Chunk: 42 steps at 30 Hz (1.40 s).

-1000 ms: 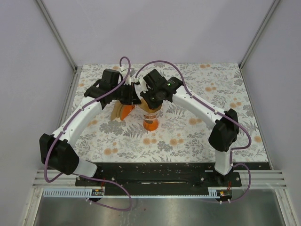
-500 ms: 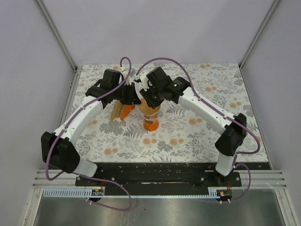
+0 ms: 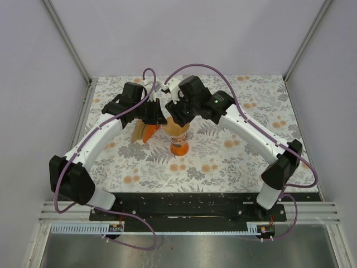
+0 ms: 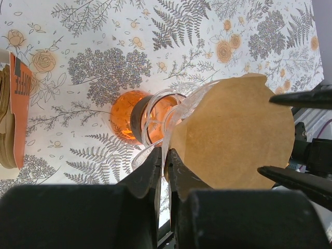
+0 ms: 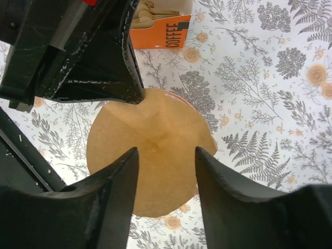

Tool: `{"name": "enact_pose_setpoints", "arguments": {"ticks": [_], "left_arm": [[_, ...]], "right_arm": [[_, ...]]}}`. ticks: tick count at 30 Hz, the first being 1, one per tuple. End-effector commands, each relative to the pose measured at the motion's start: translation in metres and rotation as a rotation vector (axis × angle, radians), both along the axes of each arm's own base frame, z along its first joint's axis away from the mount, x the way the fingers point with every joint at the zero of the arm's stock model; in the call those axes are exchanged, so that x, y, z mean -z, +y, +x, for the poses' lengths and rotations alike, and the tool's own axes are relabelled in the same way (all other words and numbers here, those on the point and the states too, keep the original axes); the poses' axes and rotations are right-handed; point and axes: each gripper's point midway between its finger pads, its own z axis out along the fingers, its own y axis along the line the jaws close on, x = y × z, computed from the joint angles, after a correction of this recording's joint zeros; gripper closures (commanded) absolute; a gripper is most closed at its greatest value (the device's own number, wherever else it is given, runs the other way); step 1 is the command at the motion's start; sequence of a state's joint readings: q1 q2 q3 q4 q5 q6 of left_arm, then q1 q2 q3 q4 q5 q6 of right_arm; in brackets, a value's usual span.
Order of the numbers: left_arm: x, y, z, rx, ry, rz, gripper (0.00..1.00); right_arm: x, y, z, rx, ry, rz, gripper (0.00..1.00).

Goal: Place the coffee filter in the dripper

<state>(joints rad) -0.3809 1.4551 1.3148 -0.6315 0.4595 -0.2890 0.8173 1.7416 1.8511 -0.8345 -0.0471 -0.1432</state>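
Spreading over last second, right jaws now stand apart either side of filter [image 5: 155,129], apparently released. Left jaws pinch filter's edge beside dripper [image 4: 150,119] rim. Filter sits opened over dripper mouth on bench [image 4: 104,31]; probably seated, left release remaining.

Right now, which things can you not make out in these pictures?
- Top view: the right gripper hides the mouth of the dripper.
- Right wrist view: the coffee filter covers the dripper, so its seating is unknown.
- Left wrist view: the left gripper hides the filter's near edge; the picture edge cuts off the filter holder.
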Motion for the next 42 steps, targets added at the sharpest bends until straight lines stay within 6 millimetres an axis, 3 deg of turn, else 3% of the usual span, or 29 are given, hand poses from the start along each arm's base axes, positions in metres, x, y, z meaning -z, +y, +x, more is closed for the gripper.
{"name": "enact_pose_setpoints", "arguments": {"ticks": [1, 6, 12, 17, 19, 25, 32, 37, 42], "left_arm": [[-0.009, 0.004, 0.002, -0.017, -0.042, 0.015, 1.00], [-0.018, 0.006, 0.003, -0.019, -0.077, 0.014, 1.00], [-0.023, 0.007, 0.003, -0.020, -0.095, 0.015, 1.00], [-0.024, 0.006, 0.003, -0.015, -0.100, 0.010, 1.00], [-0.025, 0.005, 0.002, -0.011, -0.101, 0.007, 1.00], [-0.025, 0.004, 0.002, -0.009, -0.099, 0.002, 1.00], [-0.027, 0.003, 0.002, -0.004, -0.101, -0.007, 1.00], [-0.033, 0.001, 0.000, 0.006, -0.115, -0.017, 1.00], [-0.041, 0.002, 0.002, 0.008, -0.141, -0.022, 0.85]], "right_arm": [[-0.043, -0.011, 0.006, 0.055, -0.119, 0.070, 0.39], [-0.036, -0.028, 0.024, 0.172, -0.125, 0.076, 0.28], [0.001, -0.037, 0.025, 0.211, -0.026, 0.066, 0.28], [0.018, -0.036, 0.021, 0.197, 0.030, 0.098, 0.30], [0.020, -0.036, 0.022, 0.196, 0.033, 0.102, 0.34], [0.022, -0.028, 0.019, 0.155, 0.059, 0.131, 0.58], [0.024, -0.021, 0.020, 0.132, 0.078, 0.143, 0.70], [0.029, -0.023, 0.021, 0.140, 0.088, 0.128, 0.66], [0.033, -0.025, 0.021, 0.147, 0.093, 0.116, 0.63]]}}
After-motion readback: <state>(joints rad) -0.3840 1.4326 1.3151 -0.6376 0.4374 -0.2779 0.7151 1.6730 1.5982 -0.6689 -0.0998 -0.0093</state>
